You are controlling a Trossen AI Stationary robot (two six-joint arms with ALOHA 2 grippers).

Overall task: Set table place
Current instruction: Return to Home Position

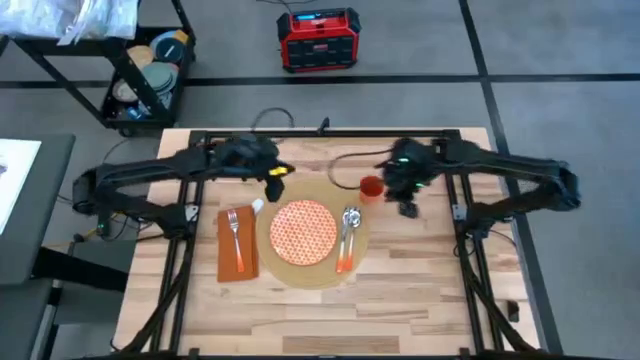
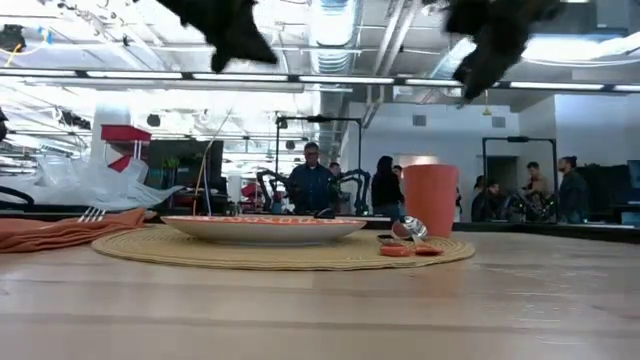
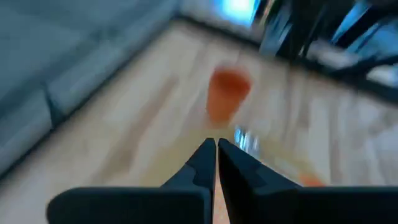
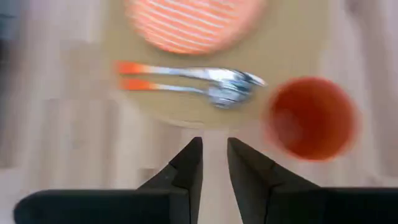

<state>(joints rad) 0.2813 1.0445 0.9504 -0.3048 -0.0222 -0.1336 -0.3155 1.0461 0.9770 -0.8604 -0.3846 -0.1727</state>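
The left arm (image 1: pixel 140 180) and right arm (image 1: pixel 510 175) are matte black, with slim tubular links swelling into bulkier joint housings. A yellow marking (image 1: pixel 277 172) sits just behind the left claw (image 3: pixel 216 144), and small green lights (image 1: pixel 404 160) glow just behind the right claw (image 4: pixel 214 142). Each claw's fingers (image 4: pixel 186 165) are smooth black wedges narrowing to blunt tips.
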